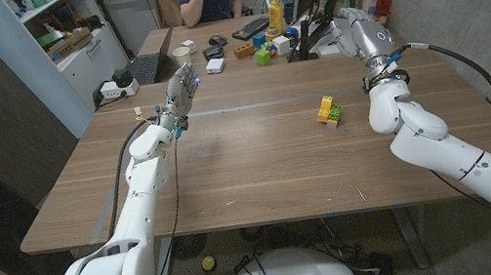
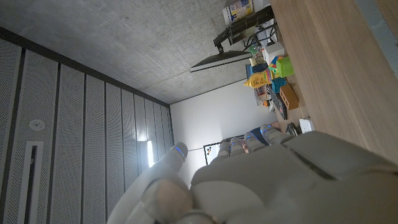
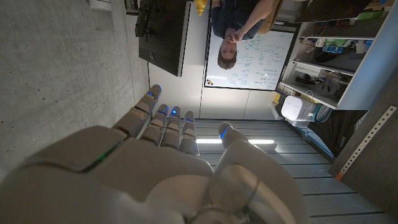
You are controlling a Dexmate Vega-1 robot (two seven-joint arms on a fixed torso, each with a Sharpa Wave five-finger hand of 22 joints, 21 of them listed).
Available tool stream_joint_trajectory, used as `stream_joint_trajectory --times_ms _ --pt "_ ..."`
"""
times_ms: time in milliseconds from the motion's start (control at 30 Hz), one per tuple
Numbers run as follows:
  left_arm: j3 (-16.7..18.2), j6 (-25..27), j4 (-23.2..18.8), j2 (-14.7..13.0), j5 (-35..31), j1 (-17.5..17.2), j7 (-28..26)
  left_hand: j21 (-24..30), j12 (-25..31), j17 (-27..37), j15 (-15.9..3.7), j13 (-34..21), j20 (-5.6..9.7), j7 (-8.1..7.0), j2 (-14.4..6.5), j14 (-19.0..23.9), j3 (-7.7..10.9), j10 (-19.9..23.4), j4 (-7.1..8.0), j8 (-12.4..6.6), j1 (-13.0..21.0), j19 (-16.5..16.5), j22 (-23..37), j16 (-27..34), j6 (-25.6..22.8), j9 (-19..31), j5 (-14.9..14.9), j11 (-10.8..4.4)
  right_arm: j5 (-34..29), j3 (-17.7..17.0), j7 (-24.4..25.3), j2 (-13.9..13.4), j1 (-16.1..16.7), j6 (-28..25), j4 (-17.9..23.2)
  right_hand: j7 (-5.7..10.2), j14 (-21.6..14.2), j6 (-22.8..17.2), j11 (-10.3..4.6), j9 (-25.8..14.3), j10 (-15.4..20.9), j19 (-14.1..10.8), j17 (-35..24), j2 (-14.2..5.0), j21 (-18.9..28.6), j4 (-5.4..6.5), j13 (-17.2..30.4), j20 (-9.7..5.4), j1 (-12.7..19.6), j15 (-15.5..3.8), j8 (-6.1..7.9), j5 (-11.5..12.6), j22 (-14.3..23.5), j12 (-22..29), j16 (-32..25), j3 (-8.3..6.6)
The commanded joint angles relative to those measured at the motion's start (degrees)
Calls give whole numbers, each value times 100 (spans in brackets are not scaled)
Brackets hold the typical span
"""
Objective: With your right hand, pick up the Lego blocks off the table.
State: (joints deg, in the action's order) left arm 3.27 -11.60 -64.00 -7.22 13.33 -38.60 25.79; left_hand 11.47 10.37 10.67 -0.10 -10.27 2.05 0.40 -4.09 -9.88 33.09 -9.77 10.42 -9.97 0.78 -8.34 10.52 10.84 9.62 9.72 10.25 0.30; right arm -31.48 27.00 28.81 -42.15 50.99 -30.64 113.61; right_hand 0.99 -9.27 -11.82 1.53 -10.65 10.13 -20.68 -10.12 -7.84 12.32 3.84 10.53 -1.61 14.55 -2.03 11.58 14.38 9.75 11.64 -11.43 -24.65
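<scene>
Our left hand (image 1: 181,90) stands raised over the wooden worktop (image 1: 251,171), fingers straight and close together, holding nothing, far from the job. The small yellow-and-green Lego block stack (image 1: 327,111) sits right of centre, bare wood all round it. Our right hand (image 1: 355,33), fingers extended and empty, hovers beyond and just right of it, clearly nearer, and we judge it must come down and toward us.

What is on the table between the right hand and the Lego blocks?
Nothing: in the head view, only bare table lies between the raised right hand and the Lego blocks.
</scene>
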Motion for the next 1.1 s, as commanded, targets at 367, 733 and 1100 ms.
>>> stream_joint_trajectory --times_ms 367,733,1100 --pt "77 27 -84 25 121 -82 96 18 35 13 26 -22 -15 6 -381 -1008 -62 -853 4 -34 -65 -45 25 51 442 32 48 17 -769 441 -830 69 -267 -755 156 641 222 -217 -201 -3 -172 -132 -21 452 -21 -686 35 762 517 145 -7 -150 20 -80 68 127" --pt "71 -24 -126 37 117 -99 107 21 40 11 36 -22 -17 4 -343 -1007 -103 -846 -6 -38 -67 -42 24 54 438 31 47 21 -941 614 -1390 59 -419 -1109 109 528 222 -302 -172 -4 -241 -486 -17 634 49 -950 34 760 758 213 -6 -133 13 -84 55 170" --pt "41 -69 -177 32 116 -113 121 26 45 8 36 -22 -18 13 -332 -998 -131 -835 -10 -41 -66 -34 24 59 430 31 50 19 -1046 837 -1869 41 -615 -1434 -56 662 227 -560 -289 -12 -257 -576 -29 705 15 -1040 35 807 843 229 56 -127 5 -74 43 245"
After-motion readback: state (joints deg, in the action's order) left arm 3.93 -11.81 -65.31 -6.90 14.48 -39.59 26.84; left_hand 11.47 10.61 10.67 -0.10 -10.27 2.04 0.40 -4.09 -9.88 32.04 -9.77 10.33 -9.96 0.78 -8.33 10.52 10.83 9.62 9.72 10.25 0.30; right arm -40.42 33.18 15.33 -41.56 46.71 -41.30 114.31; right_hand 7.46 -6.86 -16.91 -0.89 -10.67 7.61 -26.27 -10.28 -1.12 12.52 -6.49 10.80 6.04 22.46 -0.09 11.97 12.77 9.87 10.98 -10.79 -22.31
